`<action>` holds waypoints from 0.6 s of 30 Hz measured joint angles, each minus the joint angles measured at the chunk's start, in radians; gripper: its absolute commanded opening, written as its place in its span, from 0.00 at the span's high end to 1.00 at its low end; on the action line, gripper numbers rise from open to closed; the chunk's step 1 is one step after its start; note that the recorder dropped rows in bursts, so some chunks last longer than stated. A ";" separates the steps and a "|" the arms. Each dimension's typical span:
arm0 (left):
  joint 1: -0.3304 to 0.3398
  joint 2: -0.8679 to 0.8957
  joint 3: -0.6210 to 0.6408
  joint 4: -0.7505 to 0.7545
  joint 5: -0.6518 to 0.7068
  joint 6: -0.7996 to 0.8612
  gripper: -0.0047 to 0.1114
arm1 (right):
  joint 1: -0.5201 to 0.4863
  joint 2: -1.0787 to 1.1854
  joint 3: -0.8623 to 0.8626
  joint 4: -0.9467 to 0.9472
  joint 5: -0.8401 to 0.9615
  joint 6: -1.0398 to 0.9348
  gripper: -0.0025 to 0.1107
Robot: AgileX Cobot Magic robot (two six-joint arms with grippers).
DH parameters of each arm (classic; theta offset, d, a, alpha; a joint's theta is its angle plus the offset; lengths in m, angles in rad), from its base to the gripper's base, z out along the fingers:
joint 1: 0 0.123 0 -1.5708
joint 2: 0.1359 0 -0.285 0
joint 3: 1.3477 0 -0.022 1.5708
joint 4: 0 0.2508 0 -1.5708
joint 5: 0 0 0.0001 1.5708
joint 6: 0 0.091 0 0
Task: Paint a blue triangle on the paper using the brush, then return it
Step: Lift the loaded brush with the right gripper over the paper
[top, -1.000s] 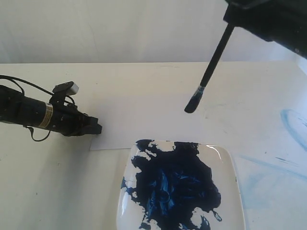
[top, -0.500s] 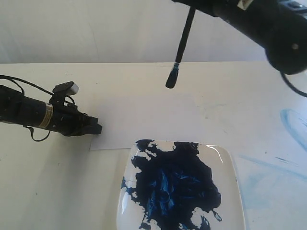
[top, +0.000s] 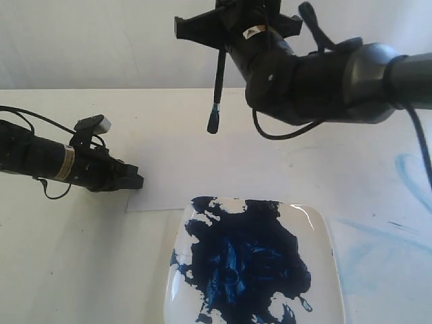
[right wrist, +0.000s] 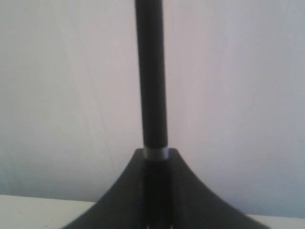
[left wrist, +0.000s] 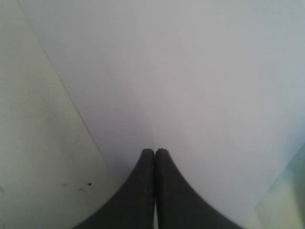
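The brush (top: 217,88) hangs nearly upright, its blue-stained tip (top: 212,125) in the air above the far side of the paper (top: 189,169). My right gripper (top: 221,48) is shut on the brush's black handle (right wrist: 151,71), with the silver band level with the fingertips of this gripper (right wrist: 156,155). My left gripper (top: 135,181) lies low at the paper's near left corner, shut and empty, and its tips (left wrist: 155,151) rest on the white sheet (left wrist: 190,71). No blue triangle is in view.
A white rounded-square plate (top: 325,233) smeared with dark-blue paint (top: 243,263) stands in front of the paper. Pale-blue stains (top: 412,175) mark the cream table (top: 61,256) at the right. The right arm (top: 337,77) stretches across the back.
The right arm has swung leftward across the back, carrying the brush from the right to over the paper's far middle-left and turning it nearly upright. The left arm has not moved.
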 measured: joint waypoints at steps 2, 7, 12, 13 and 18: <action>0.000 0.000 0.000 0.000 0.000 0.000 0.96 | 0.000 0.025 -0.003 0.005 -0.006 0.004 0.98; 0.000 0.000 0.000 -0.002 0.000 0.007 0.96 | 0.000 0.076 -0.002 0.007 -0.048 0.053 0.98; 0.000 0.000 0.000 -0.002 0.000 0.008 0.96 | 0.000 0.104 -0.002 0.009 -0.115 0.094 0.98; 0.000 0.000 0.000 -0.002 0.000 0.008 0.96 | 0.000 0.109 -0.002 0.011 -0.125 0.096 0.98; 0.000 0.000 0.000 -0.002 0.000 0.011 0.96 | 0.000 0.138 -0.032 0.032 -0.158 0.109 0.98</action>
